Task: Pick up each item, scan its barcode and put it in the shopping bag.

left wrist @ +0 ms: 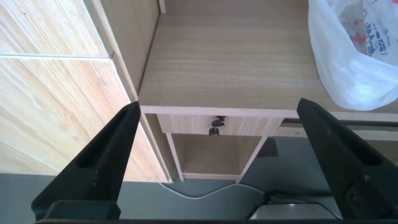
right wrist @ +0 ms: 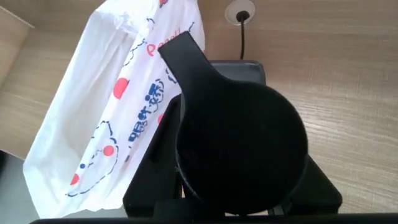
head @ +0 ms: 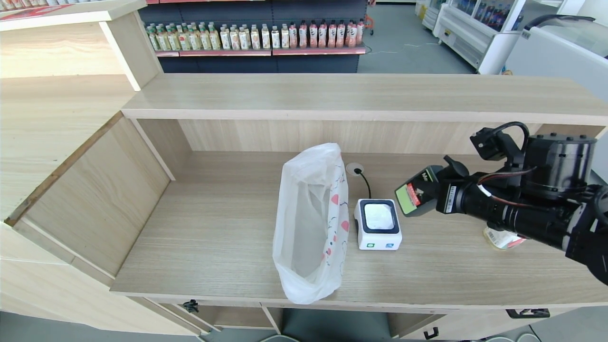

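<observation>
Our right claw [head: 439, 190] pinches a dark, green-labelled item [head: 414, 194], held off the desk [head: 213, 237]. Just below and ahead of the claw sits the scanner [head: 377, 223], with the shopping bag [head: 311, 223] beyond it. We judge scanning is in hand: next, the item must be turned to face the scanner's window.

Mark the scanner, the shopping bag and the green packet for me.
scanner [head: 378, 219]: head view, on its glass window.
shopping bag [head: 336, 204]: head view, on its printed side wall.
green packet [head: 409, 197]: head view, on its green label face.
</observation>
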